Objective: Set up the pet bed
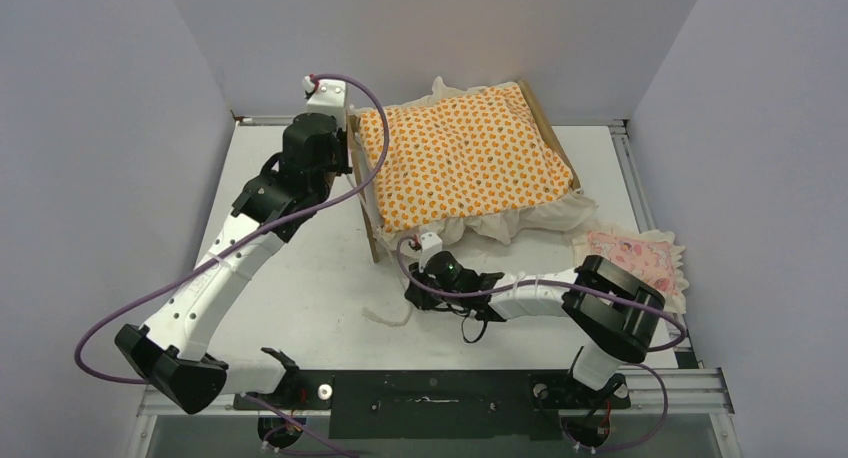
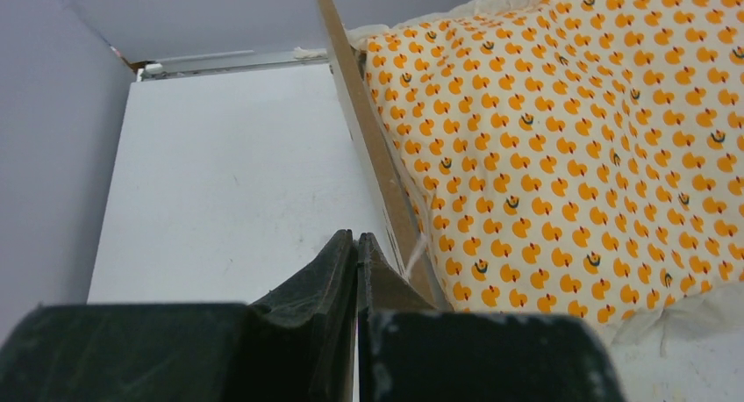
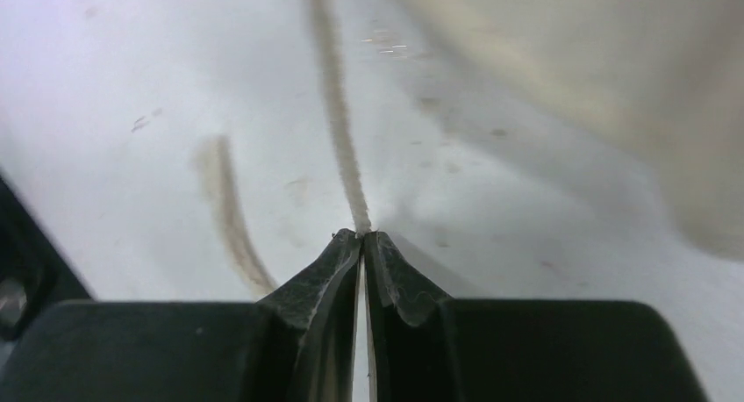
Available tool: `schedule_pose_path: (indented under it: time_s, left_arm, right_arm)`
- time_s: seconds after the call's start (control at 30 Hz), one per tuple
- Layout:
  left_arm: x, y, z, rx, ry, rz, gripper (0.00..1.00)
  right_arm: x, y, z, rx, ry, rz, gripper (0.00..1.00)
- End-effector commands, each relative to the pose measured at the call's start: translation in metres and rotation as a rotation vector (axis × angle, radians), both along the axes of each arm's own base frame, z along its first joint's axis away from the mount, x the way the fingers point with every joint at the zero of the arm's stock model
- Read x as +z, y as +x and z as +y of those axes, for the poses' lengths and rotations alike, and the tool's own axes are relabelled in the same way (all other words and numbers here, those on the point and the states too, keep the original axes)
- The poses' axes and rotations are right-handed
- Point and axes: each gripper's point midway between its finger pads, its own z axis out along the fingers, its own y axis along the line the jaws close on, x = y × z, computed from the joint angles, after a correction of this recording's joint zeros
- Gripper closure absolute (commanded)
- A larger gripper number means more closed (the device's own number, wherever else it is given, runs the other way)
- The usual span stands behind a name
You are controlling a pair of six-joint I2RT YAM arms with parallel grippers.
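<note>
The right fingers (image 3: pixel 329 266) are pressed together on a pale cord (image 3: pixel 338 121), which runs away from the tips toward 12 o'clock in the wrist view. The left fingers (image 2: pixel 338 262) are also pressed together, with nothing seen between them. They sit just beside the rail (image 2: pixel 368 139) of the bed (image 1: pixel 365 193), on its 9 o'clock side. A thin thread hangs close by but is not in their grip.

The bed stands at the 12 o'clock end of the worktop (image 1: pixel 300 278). The mattress (image 1: pixel 465 153) already lies in it, its ruffle spilling over the frame toward 5 o'clock. The pillow (image 1: pixel 640 258) lies apart at 3 o'clock, on the worktop and not yet on the bed.

The step looks like drawing the cord to settle the mattress. To do it well, the pull should probably stay low and in line with the cord, toward 7 o'clock. It should be slow, so the light frame does not skid or tip. The left fingers are well placed to brace the rail. A slack cord may slip from the tips, so the pinch should be firm.

Count: one bed, one mattress, one pillow. There are two pale strands on the worktop: the pinched cord and a curved strand (image 3: pixel 228 209) at its 9 o'clock. I cannot tell whether they are one tie.
</note>
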Motion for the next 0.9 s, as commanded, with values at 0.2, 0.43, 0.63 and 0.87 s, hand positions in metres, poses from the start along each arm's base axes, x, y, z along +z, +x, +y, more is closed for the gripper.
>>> schedule_pose_path:
  time_s: [0.2, 0.43, 0.63, 0.87]
  left_arm:
    - [-0.034, -0.040, -0.010, -0.169, -0.102, -0.007, 1.00]
    - [-0.034, -0.043, -0.008, -0.162, -0.121, -0.001, 1.00]
    - [-0.033, -0.042, -0.006, -0.141, -0.126, 0.002, 1.00]
    - [-0.033, -0.042, -0.002, -0.121, -0.125, 0.004, 1.00]
  right_arm:
    - [0.118, 0.015, 0.003, 0.127, -0.043, -0.324, 0.58]
    - [0.157, 0.059, 0.012, 0.125, -0.029, -0.513, 0.53]
    - [0.145, 0.070, 0.046, 0.205, -0.022, -0.502, 0.54]
    - [0.124, 0.077, 0.051, 0.223, -0.037, -0.468, 0.63]
